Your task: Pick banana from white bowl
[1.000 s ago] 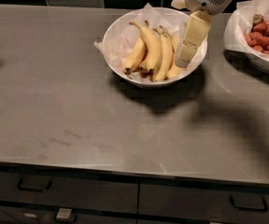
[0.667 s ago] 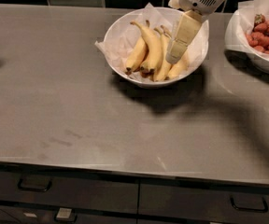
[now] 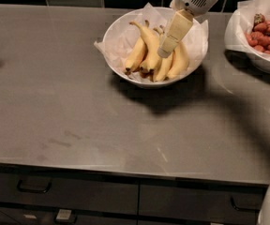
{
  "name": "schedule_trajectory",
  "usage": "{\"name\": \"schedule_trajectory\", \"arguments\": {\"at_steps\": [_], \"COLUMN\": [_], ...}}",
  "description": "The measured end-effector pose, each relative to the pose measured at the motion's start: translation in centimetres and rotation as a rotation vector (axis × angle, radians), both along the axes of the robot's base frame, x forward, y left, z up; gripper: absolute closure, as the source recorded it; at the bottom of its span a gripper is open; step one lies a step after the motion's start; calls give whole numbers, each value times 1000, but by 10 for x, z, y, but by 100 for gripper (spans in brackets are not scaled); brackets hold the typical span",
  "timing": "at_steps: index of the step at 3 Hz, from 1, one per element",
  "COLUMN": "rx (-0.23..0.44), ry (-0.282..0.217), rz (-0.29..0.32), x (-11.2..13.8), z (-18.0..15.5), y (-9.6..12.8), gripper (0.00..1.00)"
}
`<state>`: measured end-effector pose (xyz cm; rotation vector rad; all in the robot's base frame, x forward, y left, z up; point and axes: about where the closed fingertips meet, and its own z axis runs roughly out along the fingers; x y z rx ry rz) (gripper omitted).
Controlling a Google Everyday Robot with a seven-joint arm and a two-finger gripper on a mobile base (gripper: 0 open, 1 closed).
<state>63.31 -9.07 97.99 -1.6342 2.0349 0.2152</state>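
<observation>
The white bowl (image 3: 112,35), lined with crinkled white paper, stands at the back middle of the grey counter. Several ripe yellow bananas lie in it side by side, stems pointing to the back; one banana (image 3: 149,46) is near the middle of the bunch. My gripper (image 3: 164,49) reaches down from the upper right over the bowl. Its tip is over the middle bananas and does not touch them. It hides part of the bananas behind it.
A second paper-lined white bowl with red fruit (image 3: 266,34) stands at the right edge. A dark tiled wall runs behind the grey counter (image 3: 78,125). Drawers with dark handles (image 3: 32,186) sit below the front edge.
My gripper has moved left and lower, from the bowl's right rim to over the middle bananas. The bananas and bowl have not moved.
</observation>
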Motion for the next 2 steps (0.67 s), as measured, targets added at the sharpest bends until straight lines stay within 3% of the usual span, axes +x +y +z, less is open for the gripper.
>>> {"name": "schedule_trajectory", "arguments": {"at_steps": [2], "rx": [46], "ry": [7], "rz": [-25], "x": [28], "z": [-14], "y": [10], "gripper": [0]}}
